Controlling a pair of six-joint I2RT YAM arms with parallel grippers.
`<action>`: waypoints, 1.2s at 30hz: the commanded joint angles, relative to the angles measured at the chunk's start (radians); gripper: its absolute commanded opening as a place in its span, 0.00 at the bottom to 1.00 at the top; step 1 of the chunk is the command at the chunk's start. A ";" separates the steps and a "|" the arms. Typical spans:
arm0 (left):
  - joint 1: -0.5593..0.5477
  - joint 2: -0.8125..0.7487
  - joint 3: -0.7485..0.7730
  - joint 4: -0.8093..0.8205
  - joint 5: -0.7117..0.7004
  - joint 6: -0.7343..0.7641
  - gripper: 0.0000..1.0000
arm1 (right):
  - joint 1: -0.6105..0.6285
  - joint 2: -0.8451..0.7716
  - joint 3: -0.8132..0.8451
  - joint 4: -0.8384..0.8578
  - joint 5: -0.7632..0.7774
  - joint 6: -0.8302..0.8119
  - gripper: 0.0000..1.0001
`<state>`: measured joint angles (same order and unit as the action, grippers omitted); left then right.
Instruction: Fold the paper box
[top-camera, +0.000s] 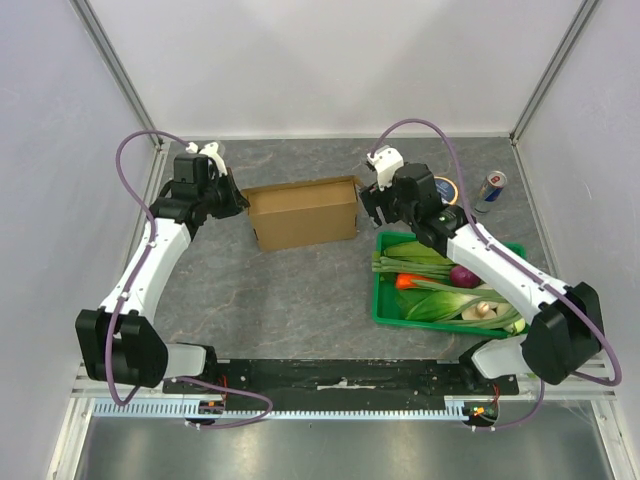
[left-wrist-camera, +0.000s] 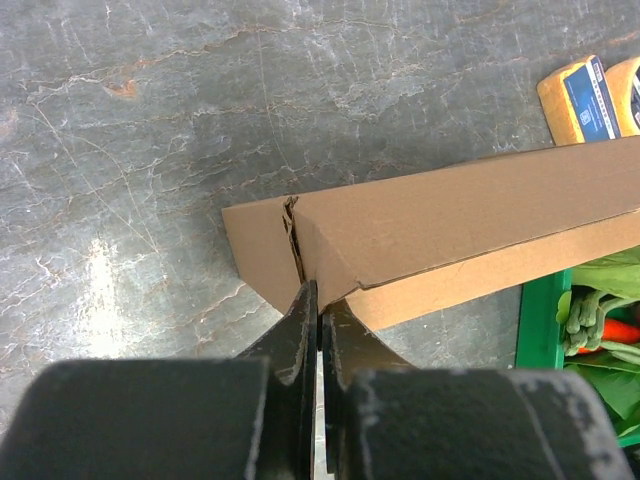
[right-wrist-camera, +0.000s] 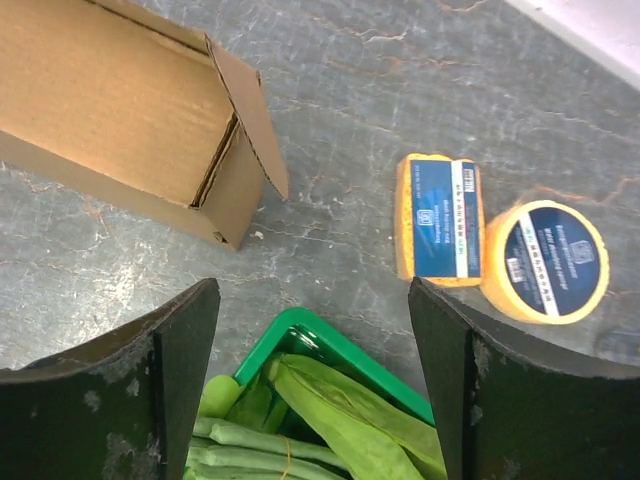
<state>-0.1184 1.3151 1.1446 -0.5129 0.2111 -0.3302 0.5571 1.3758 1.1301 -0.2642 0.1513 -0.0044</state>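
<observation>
The paper box (top-camera: 303, 212) is a plain brown cardboard box, folded up and lying at the back middle of the table. My left gripper (top-camera: 238, 203) is shut, and its tips (left-wrist-camera: 320, 295) touch the near corner of the box's left end (left-wrist-camera: 450, 225), with its thin cardboard edge between the fingers. My right gripper (top-camera: 372, 210) stands open just right of the box, above the crate's corner, and is empty (right-wrist-camera: 310, 287). In the right wrist view, the end flap on the right of the box (right-wrist-camera: 110, 110) sticks out open.
A green crate (top-camera: 385, 290) of vegetables sits right of the box, and its rim (right-wrist-camera: 330, 335) lies under my right fingers. Behind it lie a yellow sponge with a blue label (right-wrist-camera: 438, 215), a round yellow disc (right-wrist-camera: 545, 258) and a drink can (top-camera: 489, 189).
</observation>
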 joint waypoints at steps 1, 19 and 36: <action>0.005 0.035 0.046 -0.067 0.011 0.056 0.02 | -0.037 0.008 -0.026 0.177 -0.192 -0.041 0.79; 0.006 0.021 0.063 -0.087 0.024 0.085 0.02 | -0.036 0.120 0.057 0.272 -0.223 -0.003 0.25; 0.003 0.026 0.057 -0.076 0.043 0.065 0.02 | -0.020 0.227 0.316 -0.046 -0.260 0.467 0.00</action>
<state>-0.1123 1.3365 1.1797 -0.5583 0.2192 -0.2890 0.5274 1.5913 1.3899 -0.2581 -0.0628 0.2790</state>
